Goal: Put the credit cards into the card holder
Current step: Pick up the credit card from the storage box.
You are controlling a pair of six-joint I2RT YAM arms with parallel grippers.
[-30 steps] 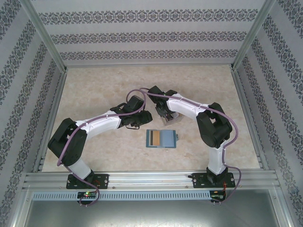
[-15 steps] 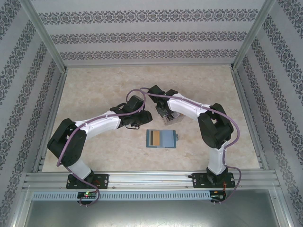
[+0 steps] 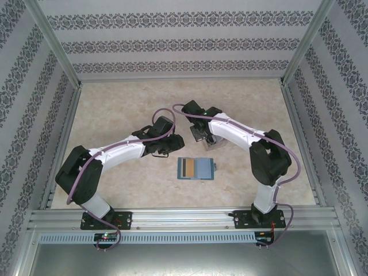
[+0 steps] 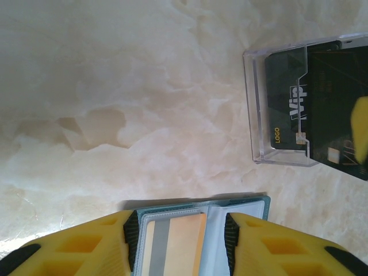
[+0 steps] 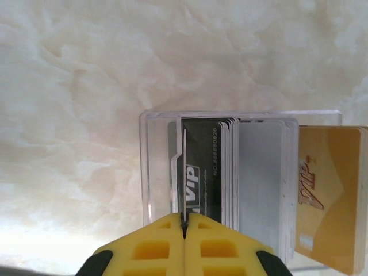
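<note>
Open teal card holder (image 3: 196, 168) lies nearest on the table, framed by the parted, empty jaws of the left gripper (image 4: 181, 231). Beyond, the right gripper (image 5: 184, 221) is closed, seemingly pinching a dark credit card (image 5: 198, 172) (thin, stiff, slick; best gripped edgewise) in the clear box (image 5: 154, 167).

Inside the clear box (image 5: 150, 172), a dark card (image 5: 198, 167) reads "VIP", "LOGO" and a number, possibly "NO 88880826". At the box's right end, the yellow-orange card (image 5: 330, 195) reads "Vip".
</note>
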